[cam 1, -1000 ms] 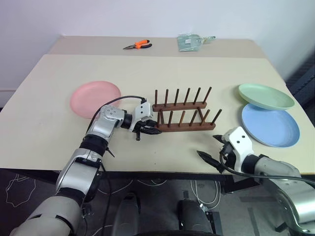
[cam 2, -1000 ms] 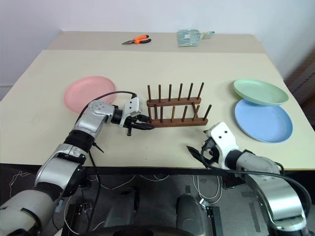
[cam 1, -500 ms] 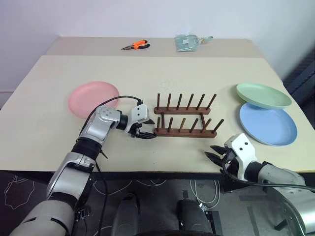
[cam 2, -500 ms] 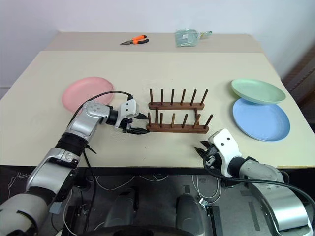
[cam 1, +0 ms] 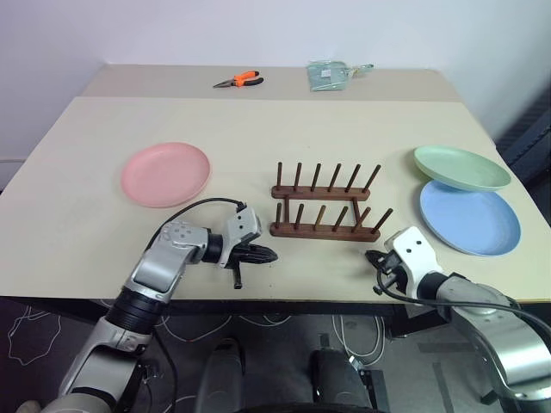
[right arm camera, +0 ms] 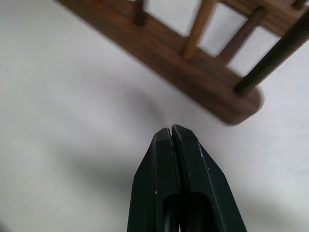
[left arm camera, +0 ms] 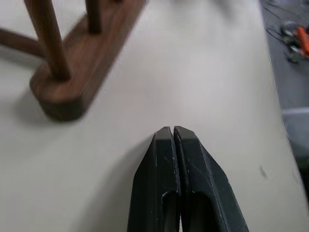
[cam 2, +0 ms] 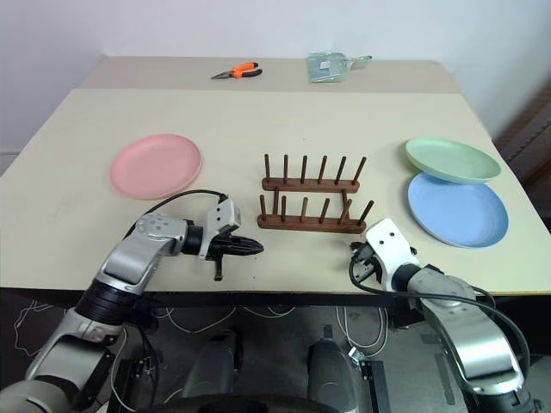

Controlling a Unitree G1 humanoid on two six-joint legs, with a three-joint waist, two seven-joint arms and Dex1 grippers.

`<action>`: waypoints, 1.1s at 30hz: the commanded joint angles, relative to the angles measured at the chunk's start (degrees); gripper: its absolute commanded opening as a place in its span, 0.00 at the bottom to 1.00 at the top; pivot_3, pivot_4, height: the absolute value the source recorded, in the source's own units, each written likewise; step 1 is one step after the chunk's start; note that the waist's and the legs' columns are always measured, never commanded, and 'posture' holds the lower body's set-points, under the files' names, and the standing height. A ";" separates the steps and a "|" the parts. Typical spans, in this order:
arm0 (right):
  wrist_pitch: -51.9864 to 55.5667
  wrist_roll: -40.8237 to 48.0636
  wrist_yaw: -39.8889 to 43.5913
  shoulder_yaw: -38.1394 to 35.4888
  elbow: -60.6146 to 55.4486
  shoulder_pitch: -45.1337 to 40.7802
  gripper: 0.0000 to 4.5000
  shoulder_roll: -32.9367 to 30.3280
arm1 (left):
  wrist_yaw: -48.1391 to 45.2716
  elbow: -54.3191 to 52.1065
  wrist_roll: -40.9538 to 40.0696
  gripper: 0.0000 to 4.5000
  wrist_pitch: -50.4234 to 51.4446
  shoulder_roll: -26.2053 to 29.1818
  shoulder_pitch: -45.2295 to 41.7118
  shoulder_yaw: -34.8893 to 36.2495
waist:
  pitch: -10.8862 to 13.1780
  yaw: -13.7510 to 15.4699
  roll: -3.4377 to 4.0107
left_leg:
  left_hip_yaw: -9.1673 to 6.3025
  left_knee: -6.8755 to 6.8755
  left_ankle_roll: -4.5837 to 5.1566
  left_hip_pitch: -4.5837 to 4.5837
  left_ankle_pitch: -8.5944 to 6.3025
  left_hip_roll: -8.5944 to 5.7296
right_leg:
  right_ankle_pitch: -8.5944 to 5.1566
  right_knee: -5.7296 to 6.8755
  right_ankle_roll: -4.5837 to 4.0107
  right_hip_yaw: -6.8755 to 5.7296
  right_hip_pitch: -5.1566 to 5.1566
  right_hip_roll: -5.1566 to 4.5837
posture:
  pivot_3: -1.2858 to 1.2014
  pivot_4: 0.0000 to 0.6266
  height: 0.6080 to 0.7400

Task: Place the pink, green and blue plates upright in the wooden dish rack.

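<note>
Orange pliers (cam 1: 240,81) lie far back; both end effectors closed, empty.

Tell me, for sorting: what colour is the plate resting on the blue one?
Pale mint green plate, clearest in the right eye view.

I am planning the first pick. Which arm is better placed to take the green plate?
The right. The green plate lies on the table's right side, overlapping the blue plate; the shut right gripper is nearer it than the left gripper.
</note>
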 commanded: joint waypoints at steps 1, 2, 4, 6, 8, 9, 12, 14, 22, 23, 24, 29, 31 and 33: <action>-1.29 -2.33 -2.73 0.97 3.62 -4.32 0.00 1.83 | 10.21 3.19 2.89 0.01 0.30 -3.68 -1.77 0.56 | 0.00 0.16 0.00 | 0.00 0.03 0.00 0.00 0.00 0.00 | 0.00 0.00 0.00 0.00 0.00 0.00 | 0.52 0.24 1.00; -1.73 -2.94 -3.34 1.30 5.20 -5.86 0.00 2.45 | 12.82 4.72 2.86 0.01 0.76 -5.29 -2.67 1.40 | 0.00 0.21 0.00 | -0.01 0.06 0.00 0.00 0.00 -0.01 | 0.01 0.01 0.00 0.00 0.02 0.00 | 0.52 0.24 1.00; -2.70 -3.82 -4.33 1.69 8.73 -9.01 0.00 3.83 | 16.80 8.62 2.95 0.01 0.02 -7.60 -4.81 2.58 | 0.00 0.15 0.00 | -0.05 0.18 0.01 -0.01 0.00 -0.03 | 0.02 0.02 0.00 -0.01 0.09 0.00 | 0.52 0.24 1.00; -3.79 -4.62 -4.57 2.31 12.18 -11.69 0.00 4.58 | 18.52 11.95 2.94 0.01 -1.32 -8.70 -6.68 2.72 | 0.00 0.09 0.00 | -0.05 0.27 0.03 -0.01 -0.02 -0.03 | 0.04 0.03 -0.01 -0.01 0.10 0.00 | 0.52 0.24 1.00; -5.13 -5.55 -4.56 3.25 15.90 -14.63 0.00 5.03 | 19.61 15.73 3.04 0.01 -3.20 -9.44 -8.66 2.57 | 0.00 0.01 0.00 | -0.05 0.26 0.04 -0.01 -0.02 -0.03 | 0.04 0.04 -0.01 -0.01 0.10 0.00 | 0.52 0.24 1.00; -5.77 -5.85 -4.58 3.52 17.51 -15.95 0.00 5.34 | 20.11 17.55 3.20 0.01 -4.41 -9.66 -9.52 2.47 | 0.00 -0.01 0.00 | -0.05 0.25 0.04 0.00 -0.02 -0.03 | 0.04 0.05 0.00 -0.01 0.10 0.01 | 0.52 0.24 1.00; -8.75 -7.30 -4.62 4.72 23.12 -20.59 0.00 6.15 | 21.99 24.80 3.59 0.01 -7.62 -10.62 -12.96 2.97 | 0.00 -0.05 0.00 | -0.04 0.25 0.04 0.00 -0.02 -0.03 | 0.05 0.06 0.01 -0.01 0.09 0.01 | 0.52 0.24 1.00; -10.53 -8.33 -4.53 5.54 26.05 -22.64 0.00 6.54 | 22.27 27.96 3.27 0.01 -9.20 -11.19 -14.58 3.39 | 0.00 -0.03 0.00 | -0.04 0.25 0.04 0.00 -0.02 -0.03 | 0.05 0.06 0.02 -0.01 0.09 0.01 | 0.52 0.24 1.00; -12.04 -6.93 -2.17 5.14 24.30 -22.60 0.00 7.94 | 21.39 31.04 2.47 0.01 -11.47 -10.08 -15.61 4.66 | 0.00 -0.03 0.01 | -0.04 0.15 0.03 0.00 -0.01 -0.04 | 0.05 0.06 0.06 -0.01 0.08 0.02 | 0.52 0.24 1.00; -11.83 -6.50 -1.64 4.90 23.46 -22.18 0.12 7.99 | 20.90 30.50 2.07 0.00 -11.16 -9.80 -15.32 4.83 | 0.00 -0.15 0.01 | -0.04 0.13 0.03 0.00 -0.01 -0.04 | 0.05 0.06 0.06 -0.01 0.08 0.02 | 0.52 0.24 1.00; -11.33 -5.77 -1.03 4.66 21.47 -21.32 0.19 7.99 | 19.70 28.69 1.38 0.06 -10.96 -8.94 -14.35 5.11 | 0.00 -0.30 0.01 | -0.04 0.12 0.03 0.01 -0.01 -0.03 | 0.05 0.06 0.07 -0.01 0.08 0.03 | 0.52 0.24 1.00; -10.16 -2.25 1.56 4.20 6.60 -14.75 0.75 7.41 | 26.22 18.22 -6.94 0.54 -5.19 -5.41 -13.45 18.76 | 0.02 -1.23 -0.01 | -0.08 -0.21 -0.11 0.02 0.07 0.01 | 0.05 0.14 0.18 -0.02 -0.09 0.08 | 0.52 0.24 1.00; -9.09 -1.28 2.31 4.37 2.77 -13.31 0.94 7.04 | 32.57 18.07 -7.30 0.63 -4.25 -4.39 -15.33 23.52 | 0.03 -1.16 -0.02 | -0.12 -0.21 -0.15 0.01 0.10 0.01 | 0.10 0.15 0.29 -0.02 -0.10 0.10 | 0.52 0.24 1.00; -8.26 -0.91 2.88 4.67 0.70 -12.62 0.94 6.49 | 37.62 18.42 -6.98 0.63 -3.09 -3.52 -16.68 26.57 | 0.03 -1.04 -0.02 | -0.12 -0.15 -0.14 0.01 0.10 0.00 | 0.09 0.10 0.26 -0.01 -0.03 0.10 | 0.52 0.24 1.00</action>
